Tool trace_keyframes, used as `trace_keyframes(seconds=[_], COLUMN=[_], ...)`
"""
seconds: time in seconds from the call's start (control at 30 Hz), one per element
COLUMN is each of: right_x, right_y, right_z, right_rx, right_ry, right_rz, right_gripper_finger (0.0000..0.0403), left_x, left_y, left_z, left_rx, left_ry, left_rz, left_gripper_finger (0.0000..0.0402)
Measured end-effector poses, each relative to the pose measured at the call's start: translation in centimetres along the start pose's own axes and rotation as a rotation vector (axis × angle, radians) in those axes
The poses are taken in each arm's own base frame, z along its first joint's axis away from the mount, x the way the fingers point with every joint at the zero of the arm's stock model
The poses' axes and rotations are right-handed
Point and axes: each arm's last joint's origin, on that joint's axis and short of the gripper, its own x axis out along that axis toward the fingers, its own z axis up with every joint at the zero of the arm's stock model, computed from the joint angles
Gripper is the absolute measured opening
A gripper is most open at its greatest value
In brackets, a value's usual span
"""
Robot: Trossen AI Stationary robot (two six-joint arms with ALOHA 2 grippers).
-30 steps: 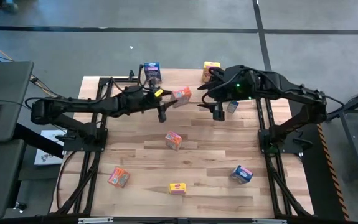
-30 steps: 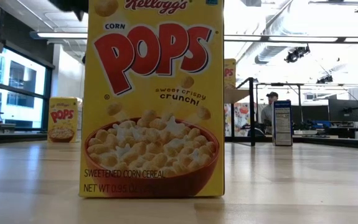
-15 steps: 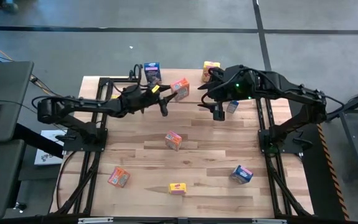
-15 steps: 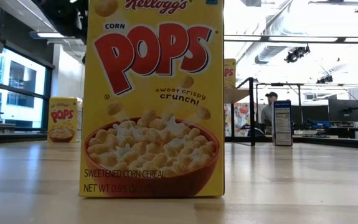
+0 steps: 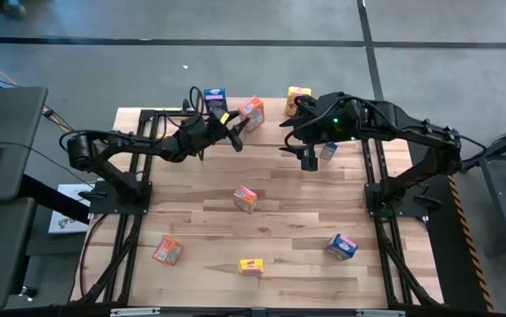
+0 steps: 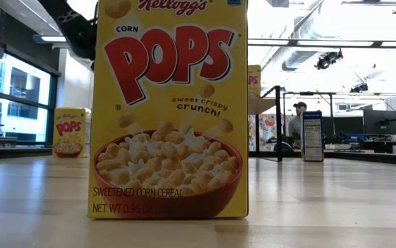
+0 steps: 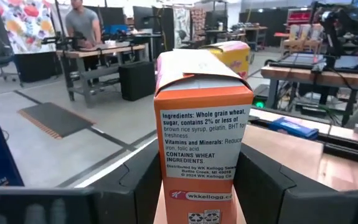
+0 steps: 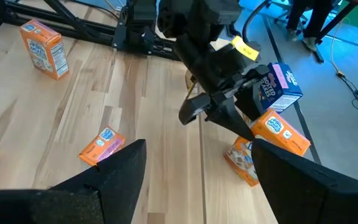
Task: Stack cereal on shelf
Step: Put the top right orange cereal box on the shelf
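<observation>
Carried farther back since a second ago, the small orange cardboard cereal box sits upright, clenched in the left gripper, just beside the blue box on the shelf, right gripper spread, idle.

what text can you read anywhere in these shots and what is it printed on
"Kellogg's CORN POPS sweet crispy crunch! SWEETENED CORN CEREAL": big yellow box, low view.
"POPS": small yellow box behind it.
"Ingredients: Whole grain wheat, sugar... CONTAINS WHEAT INGREDIENTS": orange box in the left gripper.
Blue box and every box front in the high view: too small to read.
</observation>
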Motion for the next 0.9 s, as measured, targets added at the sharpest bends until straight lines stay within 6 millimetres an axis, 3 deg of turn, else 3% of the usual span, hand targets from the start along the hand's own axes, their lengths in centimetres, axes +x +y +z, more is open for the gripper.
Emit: trace_keyframes(seconds=[0.9], right_x=[0.03], right_y=[0.01], right_z=[-0.01], right_rx=[0.000], right_ry=[0.001], right_rz=[0.000], right_gripper_finger=[0.0282], left_x=[0.28], left_y=[0.32], left_z=[-0.32], left_rx=[0.006], left_ry=[0.003], left_rz=[0.012], left_gripper_finger=[0.0166])
